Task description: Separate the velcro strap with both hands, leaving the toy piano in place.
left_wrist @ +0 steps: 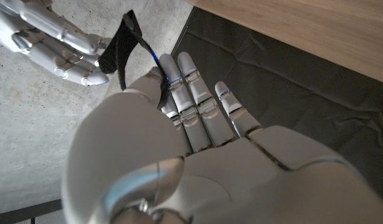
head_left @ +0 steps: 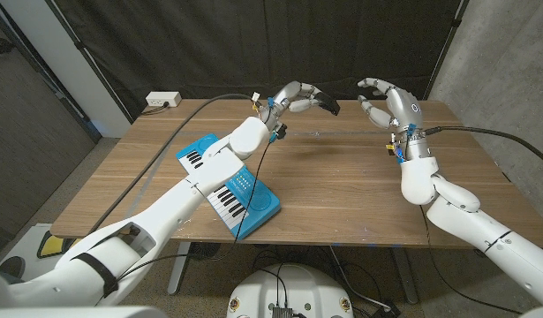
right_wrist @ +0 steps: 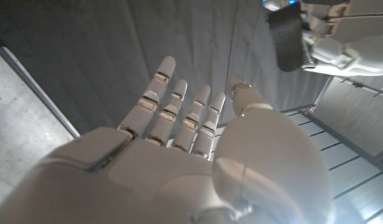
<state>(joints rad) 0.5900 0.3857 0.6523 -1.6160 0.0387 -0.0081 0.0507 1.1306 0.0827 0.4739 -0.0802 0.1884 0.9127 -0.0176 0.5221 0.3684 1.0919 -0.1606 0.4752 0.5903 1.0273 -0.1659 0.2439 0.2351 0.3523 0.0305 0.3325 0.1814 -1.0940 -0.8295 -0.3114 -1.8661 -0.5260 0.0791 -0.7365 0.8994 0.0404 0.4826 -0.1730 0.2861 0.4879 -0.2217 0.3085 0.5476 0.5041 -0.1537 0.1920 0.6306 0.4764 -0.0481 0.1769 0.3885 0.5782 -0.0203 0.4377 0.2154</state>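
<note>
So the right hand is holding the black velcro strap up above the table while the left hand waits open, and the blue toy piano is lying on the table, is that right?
Not quite: the hands are swapped. In the head view the left hand holds the black velcro strap up above the table, while the right hand waits open, apart from it. The blue toy piano does lie on the table.

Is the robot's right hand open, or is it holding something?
Open. The right hand has its fingers spread with nothing in them, and the black velcro strap is held by the left hand instead.
</note>
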